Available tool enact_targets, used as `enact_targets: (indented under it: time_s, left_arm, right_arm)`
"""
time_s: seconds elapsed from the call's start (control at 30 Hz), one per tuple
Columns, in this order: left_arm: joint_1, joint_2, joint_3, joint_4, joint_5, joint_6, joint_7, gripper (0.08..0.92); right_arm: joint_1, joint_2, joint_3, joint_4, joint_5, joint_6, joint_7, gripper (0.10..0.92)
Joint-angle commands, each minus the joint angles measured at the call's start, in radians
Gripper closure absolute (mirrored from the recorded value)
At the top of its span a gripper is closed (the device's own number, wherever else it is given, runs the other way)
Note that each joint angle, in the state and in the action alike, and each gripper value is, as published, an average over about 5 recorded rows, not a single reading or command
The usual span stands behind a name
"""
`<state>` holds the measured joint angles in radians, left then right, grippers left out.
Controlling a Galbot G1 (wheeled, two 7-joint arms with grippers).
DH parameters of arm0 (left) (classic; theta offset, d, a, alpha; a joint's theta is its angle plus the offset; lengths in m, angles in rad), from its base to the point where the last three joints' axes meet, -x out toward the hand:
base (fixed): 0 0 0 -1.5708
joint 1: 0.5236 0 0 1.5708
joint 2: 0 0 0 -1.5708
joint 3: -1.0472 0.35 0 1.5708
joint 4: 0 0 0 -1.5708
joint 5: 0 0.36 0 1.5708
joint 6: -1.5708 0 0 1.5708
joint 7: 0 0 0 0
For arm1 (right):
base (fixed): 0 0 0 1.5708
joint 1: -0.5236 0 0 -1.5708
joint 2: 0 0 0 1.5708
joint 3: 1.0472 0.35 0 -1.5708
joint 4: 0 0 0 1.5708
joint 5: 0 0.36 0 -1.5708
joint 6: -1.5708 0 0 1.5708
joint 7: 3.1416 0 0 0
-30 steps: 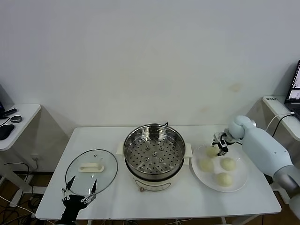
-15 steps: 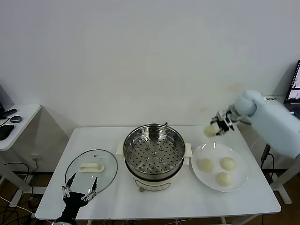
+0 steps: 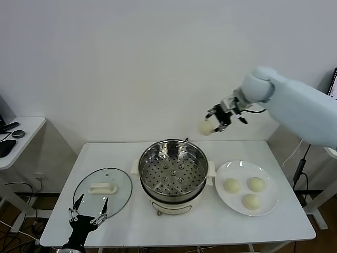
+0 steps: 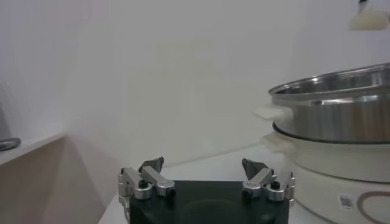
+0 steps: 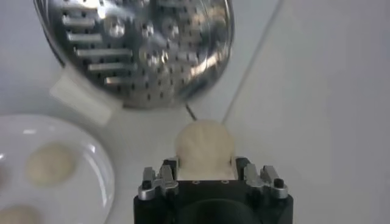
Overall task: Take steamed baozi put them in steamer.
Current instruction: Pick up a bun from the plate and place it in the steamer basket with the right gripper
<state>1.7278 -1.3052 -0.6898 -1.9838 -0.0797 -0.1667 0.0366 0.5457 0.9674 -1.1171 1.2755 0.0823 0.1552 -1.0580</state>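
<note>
My right end effector [image 3: 215, 120] hangs in the air in the upper right of the head view, above and just right of the steamer [image 3: 172, 176], with its fingers pinching one steamed baozi [image 3: 206, 127]. In my right wrist view that bun [image 5: 205, 148] sits squeezed between the two fingers, with the steamer's perforated tray [image 5: 140, 45] below and beyond it. The steamer stands at the centre of the tabletop [image 3: 210, 224], tray bare. Three more baozi [image 3: 231, 185] lie on the white plate [image 3: 268, 210] just right of the steamer, low in the frame beneath my raised arm. My left end effector [image 3: 88, 216] rests at the lower left, fingers spread, at the near edge of the glass lid [image 3: 102, 190], well apart from the buns
</note>
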Motion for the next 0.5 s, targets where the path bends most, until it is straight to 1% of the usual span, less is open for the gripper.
enact_targets:
  time_s: [0.03, 0.2, 0.5]
  left_arm:
    - [0.001, 0.001, -0.010, -0.001, -0.003, 0.000, 0.000, 0.177]
    - [0.008, -0.006, -0.021, 0.001, 0.001, -0.001, -0.003, 0.177]
    - [0.011, -0.019, -0.020, -0.008, 0.007, 0.000, -0.004, 0.177]
  right_arm:
    - [0.000, 0.156, -0.113, 0.019, -0.059, 0.193, 0.033, 0.454]
    - [-0.078, 0.228, -0.062, -0.066, -0.234, 0.346, 0.035, 0.449]
    - [-0.162, 0.291, -0.003, -0.193, -0.445, 0.478, 0.057, 0.441]
